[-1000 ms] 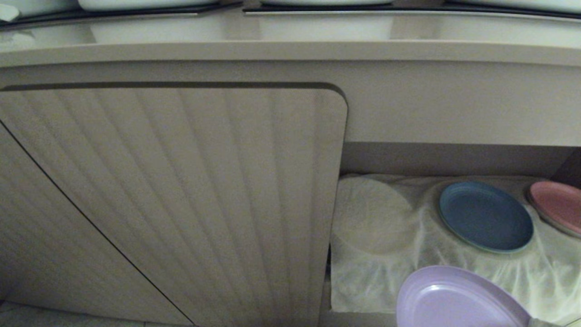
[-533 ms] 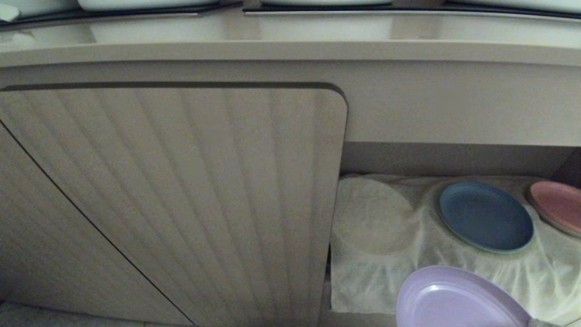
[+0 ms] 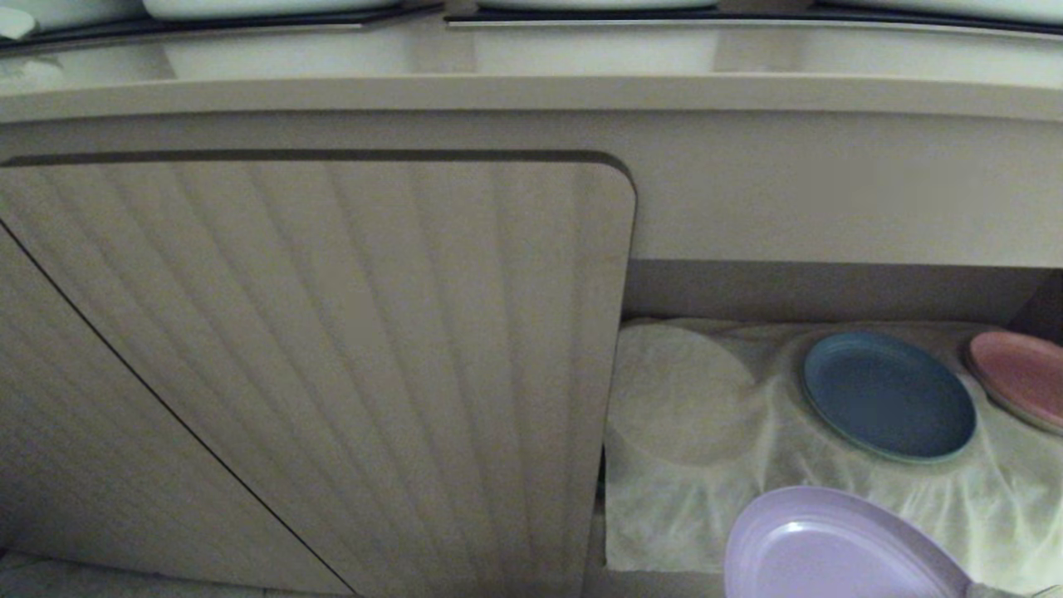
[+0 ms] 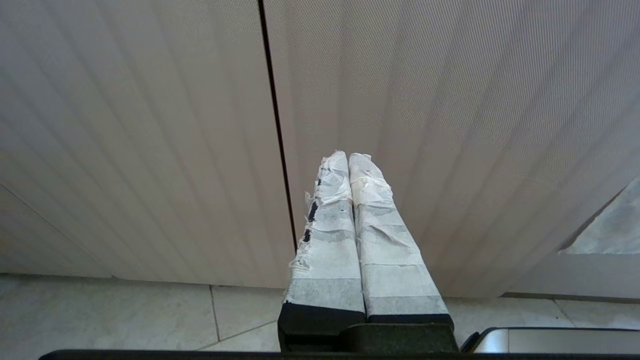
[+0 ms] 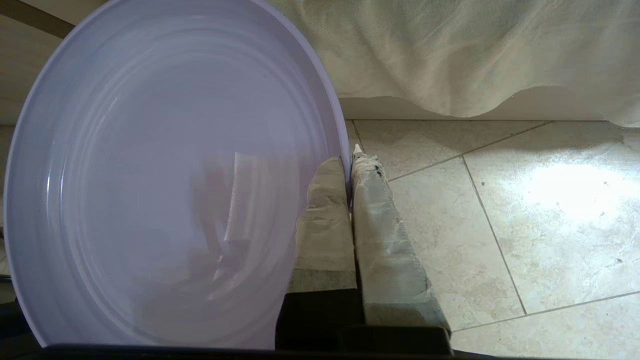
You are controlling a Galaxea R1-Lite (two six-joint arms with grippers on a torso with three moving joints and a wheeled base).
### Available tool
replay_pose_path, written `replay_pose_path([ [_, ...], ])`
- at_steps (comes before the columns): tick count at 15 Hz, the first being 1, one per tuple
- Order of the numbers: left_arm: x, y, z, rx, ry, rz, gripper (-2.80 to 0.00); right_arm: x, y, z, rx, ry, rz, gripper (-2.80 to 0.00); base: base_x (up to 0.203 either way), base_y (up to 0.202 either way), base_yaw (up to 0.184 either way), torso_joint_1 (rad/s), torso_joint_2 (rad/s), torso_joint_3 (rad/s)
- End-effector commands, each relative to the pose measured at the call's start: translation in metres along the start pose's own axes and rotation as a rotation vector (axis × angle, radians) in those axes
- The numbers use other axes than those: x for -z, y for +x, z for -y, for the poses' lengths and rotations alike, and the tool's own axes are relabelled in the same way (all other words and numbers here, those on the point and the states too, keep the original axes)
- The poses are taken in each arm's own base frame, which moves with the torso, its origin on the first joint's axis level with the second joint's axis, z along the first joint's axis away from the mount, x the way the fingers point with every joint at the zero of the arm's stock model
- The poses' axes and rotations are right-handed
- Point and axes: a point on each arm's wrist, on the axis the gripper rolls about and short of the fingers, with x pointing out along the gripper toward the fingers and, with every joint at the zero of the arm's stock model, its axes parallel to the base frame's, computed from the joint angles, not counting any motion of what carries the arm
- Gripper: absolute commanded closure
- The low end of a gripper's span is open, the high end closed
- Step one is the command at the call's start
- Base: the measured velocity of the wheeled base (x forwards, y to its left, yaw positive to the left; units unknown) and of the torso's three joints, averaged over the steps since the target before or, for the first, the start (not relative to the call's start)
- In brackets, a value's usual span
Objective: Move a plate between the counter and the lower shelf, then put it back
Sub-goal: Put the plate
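Currently right gripper (image 5: 350, 165) pinches rim of plate (image 5: 165, 180), one finger inside, one outside; plate held in air just in front of lower shelf (image 3: 689, 498), above tiled floor (image 5: 500, 210). Looks light, stiff, glossy plastic, so probably slippery; raised rim is natural hold. Edge grip may let it sag. Left gripper (image 4: 350, 160) clenched empty, parked by cabinet door (image 4: 450, 125).

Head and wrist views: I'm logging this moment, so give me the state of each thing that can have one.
plate: pinched at its rim, held in front of the shelf.
right gripper: shut on the plate's rim.
left gripper: shut, empty, facing the cabinet door.
cabinet door: closed.
lower shelf: open, cloth-lined.
blue plate: lying on the shelf cloth.
pink plate: lying on the shelf cloth, partly out of view.
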Motion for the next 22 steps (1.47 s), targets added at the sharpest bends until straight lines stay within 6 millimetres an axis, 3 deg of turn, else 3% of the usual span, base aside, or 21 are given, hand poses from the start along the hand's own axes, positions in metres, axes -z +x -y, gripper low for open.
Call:
replay_pose_path([
  [1, 0.0001, 0.0000, 0.0000, 0.000, 0.000, 0.000, 0.00, 0.0005, 0.0002, 0.0001, -0.002, 0.007, -0.003, 0.00, 0.000, 0.000, 0.000, 0.000, 0.00, 0.000],
  [19, 0.0001, 0.0000, 0.0000, 0.000, 0.001, 0.000, 0.00, 0.0011, 0.0002, -0.0001, -0.001, 0.013, -0.016, 0.00, 0.000, 0.000, 0.000, 0.000, 0.00, 0.000],
  [22, 0.0001, 0.0000, 0.0000, 0.000, 0.000, 0.000, 0.00, 0.0011, 0.0002, -0.0001, -0.001, 0.015, -0.016, 0.00, 0.000, -0.149, -0.003, 0.000, 0.00, 0.000],
])
